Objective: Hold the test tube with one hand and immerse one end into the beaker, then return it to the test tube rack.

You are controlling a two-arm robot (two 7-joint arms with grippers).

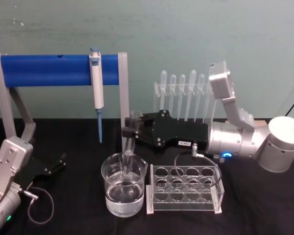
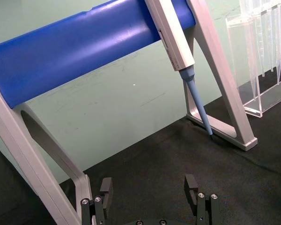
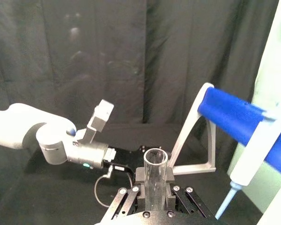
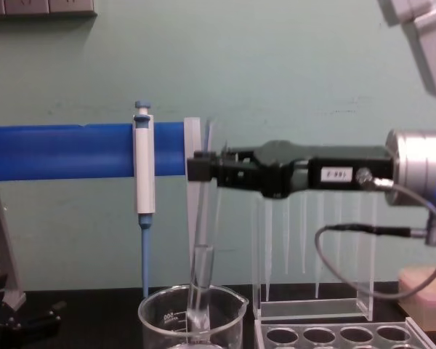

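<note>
chest view: glass tube (image 4: 201,287), spouted beaker (image 4: 162,318)

Soft, even light falls from above and in front, so the green wall (image 1: 186,34) reads bright and flat, while the black-covered desk (image 1: 78,205) swallows nearly every shadow. A pale sheen runs along the blue bar (image 2: 84,47) in the left wrist view. The beaker (image 1: 123,188) carries white glints on its rim and at the water line, and the test tube (image 3: 155,178) catches light at its lip. The right wrist view is the dimmest, its dark curtain (image 3: 107,61) showing faint pale smudges. A blue ring light (image 1: 227,155) glows on the right arm.
</note>
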